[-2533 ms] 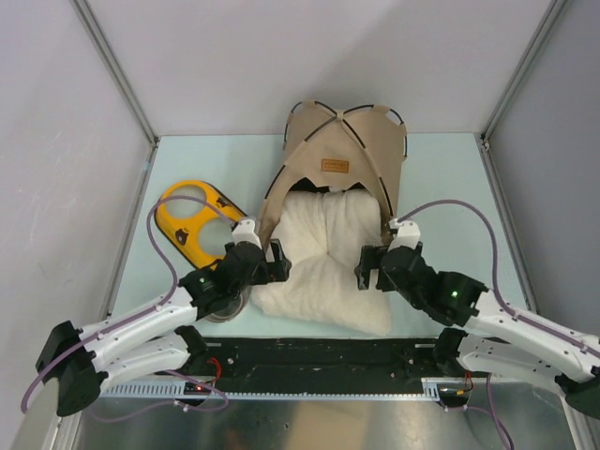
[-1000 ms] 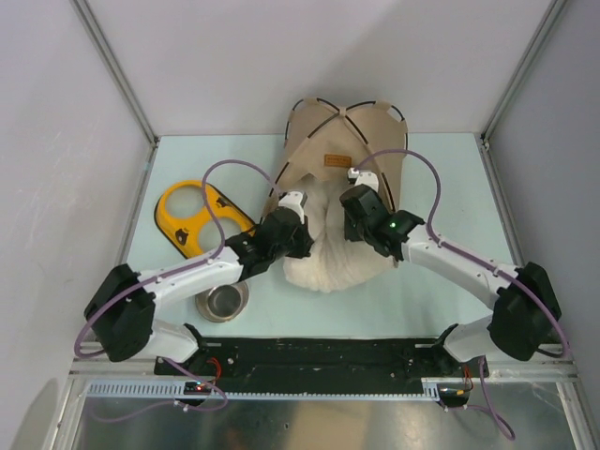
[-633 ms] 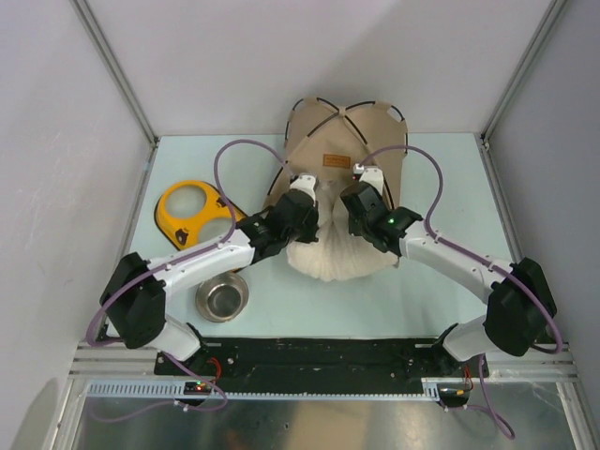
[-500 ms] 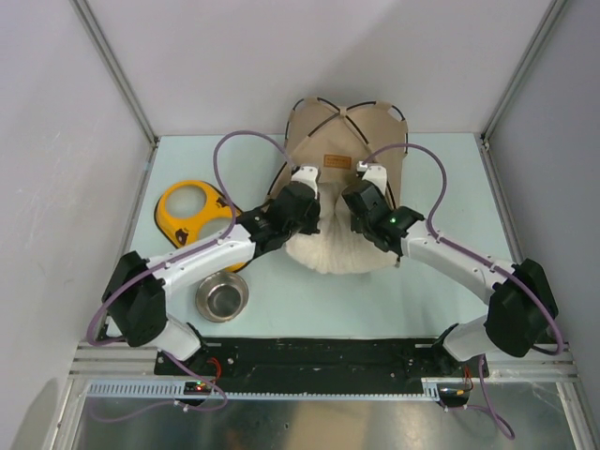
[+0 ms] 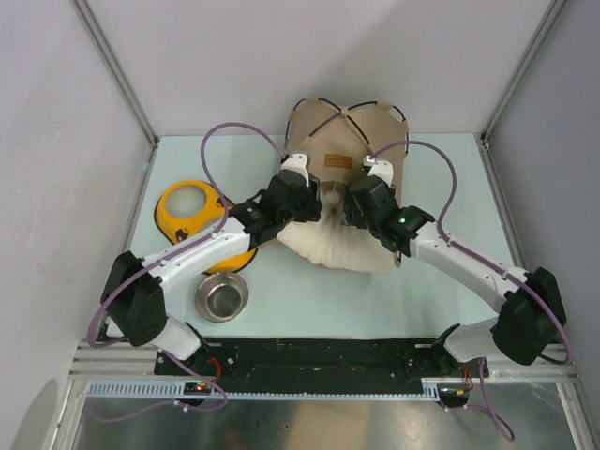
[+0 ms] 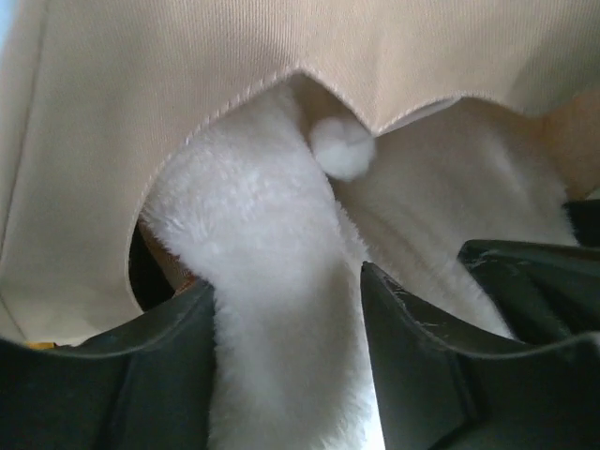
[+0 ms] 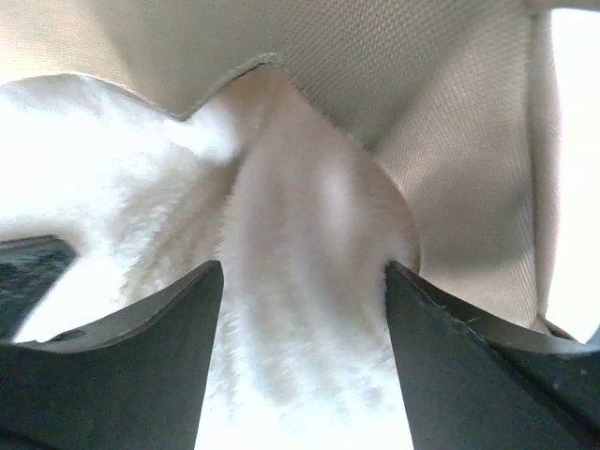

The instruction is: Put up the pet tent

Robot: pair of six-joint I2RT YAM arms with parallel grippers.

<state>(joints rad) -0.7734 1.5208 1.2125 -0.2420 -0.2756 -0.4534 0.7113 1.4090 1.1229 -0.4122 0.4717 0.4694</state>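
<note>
The tan pet tent stands at the back centre, with black poles and a brown label. A cream fluffy pillow lies half inside its opening. My left gripper and right gripper are both at the opening, each opening around a fold of the pillow. In the left wrist view the gripper is opening around a pillow fold under the tent edge and the white pom-pom. In the right wrist view the gripper is open around a pillow fold under the tent fabric.
A yellow double-bowl holder lies at the left, partly under my left arm. A metal bowl sits on the table in front of it. A black rail runs along the near edge. Walls close in on both sides.
Both grippers have moved from the near side of the table toward the tent, pushing the pillow with them. The pillow has slid farther into the tent opening.
</note>
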